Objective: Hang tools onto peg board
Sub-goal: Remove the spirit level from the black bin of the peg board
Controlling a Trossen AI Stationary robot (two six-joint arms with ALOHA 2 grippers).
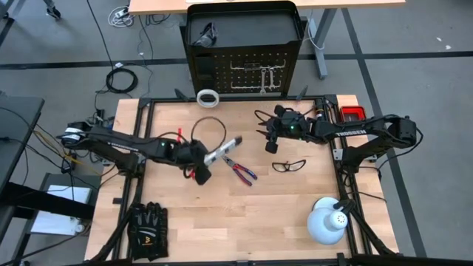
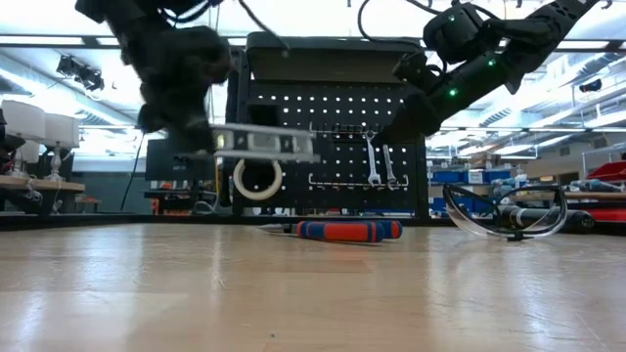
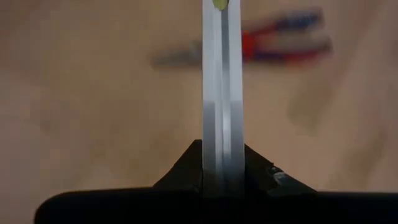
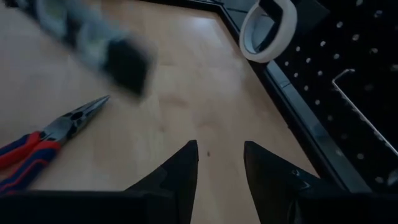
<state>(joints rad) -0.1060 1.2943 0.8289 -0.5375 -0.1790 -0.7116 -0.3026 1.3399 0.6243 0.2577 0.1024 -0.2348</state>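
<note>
The left gripper pinches the level bar above the table, and we see the pliers just beyond it, peg board farther ahead.

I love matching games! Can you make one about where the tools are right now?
Things:
1. slim silver level bar
2. red-and-blue-handled pliers
3. two small silver wrenches
4. black-framed glasses

Places:
A. hanging on the black peg board
B. lying on the wooden table below the right arm
C. held in the left hand
D. lying on the table beside the level

Pairs: 1-C, 2-D, 3-A, 4-B
</note>
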